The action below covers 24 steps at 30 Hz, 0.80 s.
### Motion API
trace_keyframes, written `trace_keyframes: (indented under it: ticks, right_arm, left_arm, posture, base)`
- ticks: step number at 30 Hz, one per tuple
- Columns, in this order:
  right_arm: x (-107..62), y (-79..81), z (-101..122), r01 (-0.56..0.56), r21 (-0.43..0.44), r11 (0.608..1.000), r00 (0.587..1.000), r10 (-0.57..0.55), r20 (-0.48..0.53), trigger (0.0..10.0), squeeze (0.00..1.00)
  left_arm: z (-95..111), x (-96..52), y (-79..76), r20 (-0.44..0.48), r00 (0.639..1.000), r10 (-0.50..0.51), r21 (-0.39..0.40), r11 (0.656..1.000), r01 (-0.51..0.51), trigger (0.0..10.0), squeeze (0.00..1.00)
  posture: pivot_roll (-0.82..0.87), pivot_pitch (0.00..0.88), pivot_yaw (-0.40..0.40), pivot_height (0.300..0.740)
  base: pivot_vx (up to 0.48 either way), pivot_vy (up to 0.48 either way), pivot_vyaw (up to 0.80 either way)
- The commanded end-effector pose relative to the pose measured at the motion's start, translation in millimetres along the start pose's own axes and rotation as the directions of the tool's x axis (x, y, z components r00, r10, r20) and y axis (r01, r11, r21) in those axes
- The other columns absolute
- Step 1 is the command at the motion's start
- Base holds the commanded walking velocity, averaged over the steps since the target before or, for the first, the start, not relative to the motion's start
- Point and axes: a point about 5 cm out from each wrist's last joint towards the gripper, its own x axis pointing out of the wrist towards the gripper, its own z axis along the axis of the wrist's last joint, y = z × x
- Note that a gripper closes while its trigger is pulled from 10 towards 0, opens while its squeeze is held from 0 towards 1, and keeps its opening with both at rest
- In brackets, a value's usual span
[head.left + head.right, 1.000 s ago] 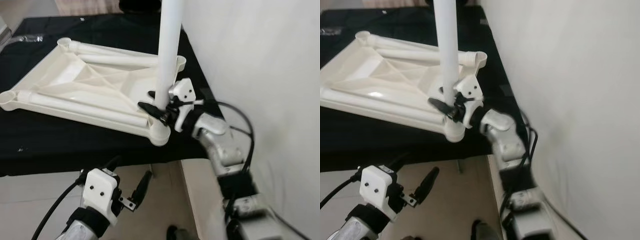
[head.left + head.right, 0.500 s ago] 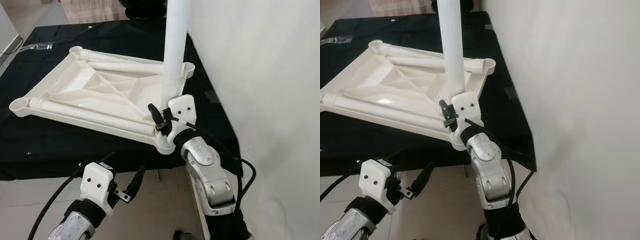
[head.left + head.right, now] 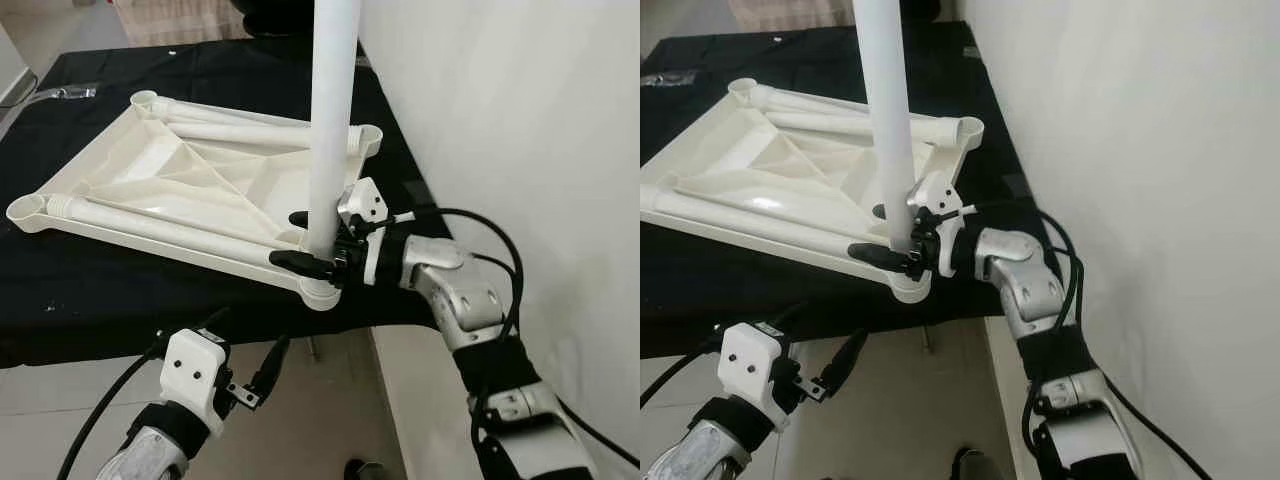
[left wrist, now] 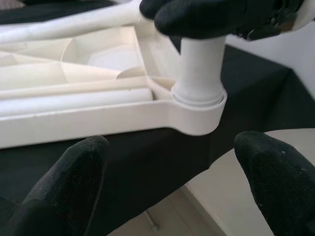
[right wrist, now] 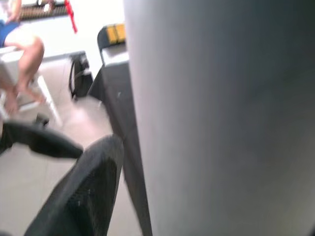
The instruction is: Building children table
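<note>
A cream plastic table top (image 3: 180,180) lies upside down on a black-covered table (image 3: 120,290). One white table leg (image 3: 330,120) stands upright in the near right corner socket (image 3: 320,292). My right gripper (image 3: 318,240) reaches in from the right and is shut on the leg just above the socket, one black finger on each side. The leg (image 5: 221,118) fills most of the right wrist view, beside a fingertip (image 5: 83,196). My left gripper (image 3: 245,345) hangs open below the table's front edge, apart from the socket (image 4: 197,113).
Three more white legs (image 3: 180,228) lie inside the upturned top. A white wall (image 3: 500,120) runs close along the right side. Tiled floor (image 3: 60,400) lies below the table edge. A seated person (image 5: 17,44) and a dark chair (image 5: 110,37) appear far off.
The head view has shifted. My right arm has swung from under the corner out to the right, and its fingers now point left across the leg's base. The left gripper stays low and open.
</note>
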Motion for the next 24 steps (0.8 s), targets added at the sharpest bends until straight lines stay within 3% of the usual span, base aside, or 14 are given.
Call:
trace_keyframes:
  ticks: [1, 5, 6, 11, 17, 18, 20, 22, 23, 24]
  right_arm:
    - [6.6, -4.4, -4, -0.085, 0.064, 0.994, 0.996, 0.085, -0.008, 10.0, 0.0]
    - [6.1, -15.3, -1, -0.086, 0.094, 0.992, 0.996, 0.085, 0.012, 10.0, 0.0]
    - [4.5, -19.5, 2, -0.133, 0.099, 0.986, 0.991, 0.132, 0.021, 0.0, 0.0]
    - [-1.6, -22.0, 6, -0.243, 0.097, 0.965, 0.97, 0.243, 0.02, 0.0, 0.0]
    - [-7.9, -26.4, 3, -0.209, 0.077, 0.975, 0.978, 0.208, 0.014, 0.0, 0.0]
    - [-9.1, -30.7, -6, -0.034, 0.04, 0.999, 0.998, 0.036, -0.052, 0.0, 0.0]
    - [-10.1, -30.9, -12, 0.071, 0.011, 0.997, 0.995, -0.07, -0.076, 0.0, 0.0]
    - [-10.1, -30.9, -12, 0.071, 0.011, 0.997, 0.995, -0.07, -0.076, 0.0, 0.0]
    - [-8.8, -24.7, -20, 0.169, 0.013, 0.985, 0.983, -0.168, -0.077, 0.0, 0.0]
    - [-5.7, -12.3, -34, 0.385, 0.018, 0.923, 0.918, -0.38, -0.11, 0.0, 0.0]
  left_arm:
    - [-1, -4.5, -0.9, -0.02, 1.0, -0.002, 0.015, 1.0, 0.002, 10.0, 0.0]
    - [0, -6.6, -2.6, -0.02, 1.0, -0.001, 0.015, 1.0, 0.002, 10.0, 0.0]
    - [0, -8.4, -4.1, -0.022, 1.0, 0.001, 0.015, 1.0, -0.001, 10.0, 0.0]
    - [1, -10.5, -6.4, -0.025, 1.0, 0.005, 0.012, 1.0, -0.004, 10.0, 0.0]
    - [-1, -9.5, -7.7, -0.025, 1.0, 0.001, 0.005, 1.0, -0.001, 10.0, 0.0]
    - [-1, -9.3, -8.3, -0.023, 1.0, 0.001, 0.004, 1.0, -0.001, 10.0, 0.0]
    - [-1, -9.3, -8.7, -0.023, 1.0, 0.002, 0.003, 1.0, -0.002, 10.0, 0.0]
    - [-1, -9.3, -8.7, -0.023, 1.0, 0.002, 0.003, 1.0, -0.002, 10.0, 0.0]
    - [-2, -9.2, -8.7, -0.021, 1.0, 0.004, 0.003, 1.0, -0.004, 10.0, 0.0]
    - [-1, -9.1, -8.0, -0.02, 1.0, 0.008, 0.003, 1.0, -0.008, 10.0, 0.0]
  posture:
    - [0.08, 0.202, -0.023, 0.74]
    - [0.09, 0.209, -0.027, 0.74]
    - [0.1, 0.215, -0.033, 0.74]
    - [0.09, 0.213, -0.036, 0.74]
    - [0.07, 0.203, -0.044, 0.74]
    - [0.06, 0.201, -0.054, 0.74]
    - [0.05, 0.197, -0.067, 0.74]
    - [0.05, 0.197, -0.067, 0.74]
    - [0.04, 0.195, -0.077, 0.74]
    - [0.03, 0.197, -0.075, 0.74]
  base:
    - [0.0, 0.0, 0.0]
    - [0.0, 0.0, 0.0]
    - [0.0, 0.0, 0.0]
    - [0.0, 0.0, 0.0]
    - [0.0, 0.0, 0.0]
    - [0.0, 0.0, 0.0]
    - [0.0, 0.0, 0.0]
    - [0.0, 0.0, 0.0]
    - [0.0, 0.0, 0.0]
    - [0.0, 0.0, 0.0]
